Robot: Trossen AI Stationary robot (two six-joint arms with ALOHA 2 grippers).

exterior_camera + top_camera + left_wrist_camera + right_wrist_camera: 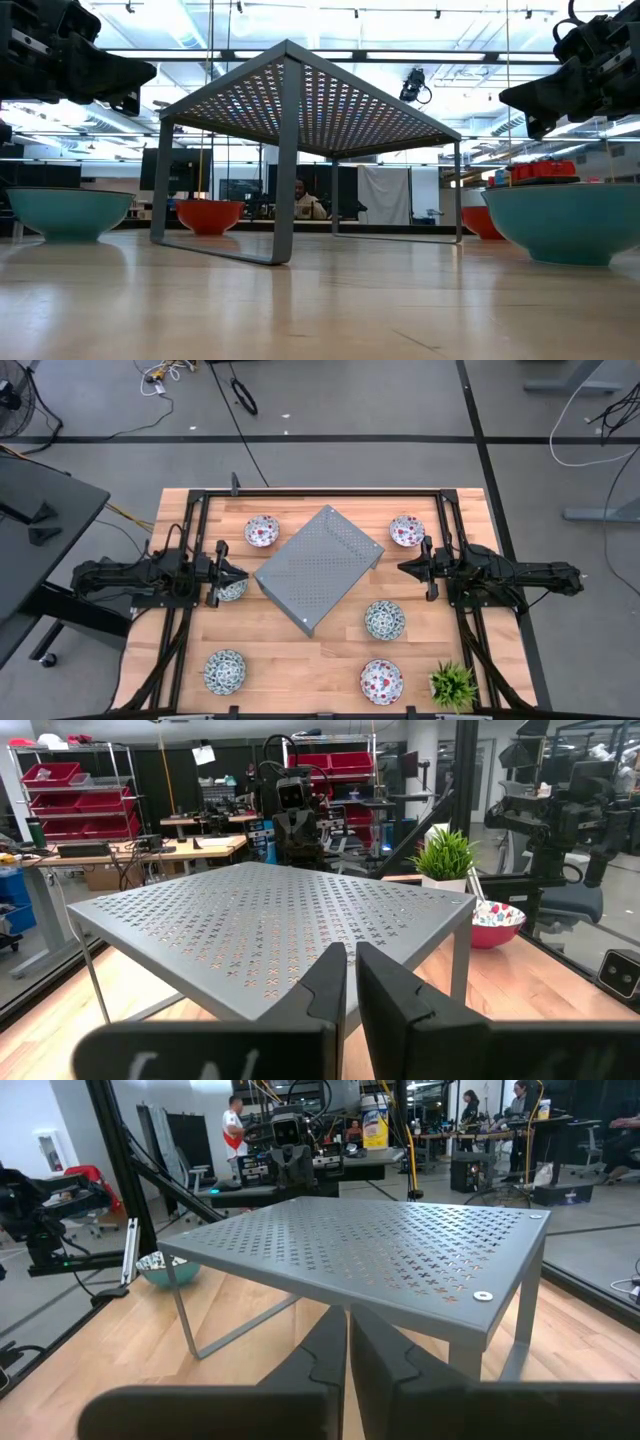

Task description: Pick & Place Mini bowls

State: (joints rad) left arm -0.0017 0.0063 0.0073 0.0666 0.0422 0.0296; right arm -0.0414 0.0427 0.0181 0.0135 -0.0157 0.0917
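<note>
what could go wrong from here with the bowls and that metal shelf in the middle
1. The grey perforated shelf stands between both arms, so a gripper reaching across may clip its top or legs.
2. The left gripper hangs shut right over a teal bowl; coming down without opening could knock it.
3. The potted plant stands close beside the near red bowl, crowding a grasp there.

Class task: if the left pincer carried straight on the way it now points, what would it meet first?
Most likely the grey perforated metal shelf at the table's centre: the left pincer, shut and empty, aims at its near edge, though height is hard to judge.
</note>
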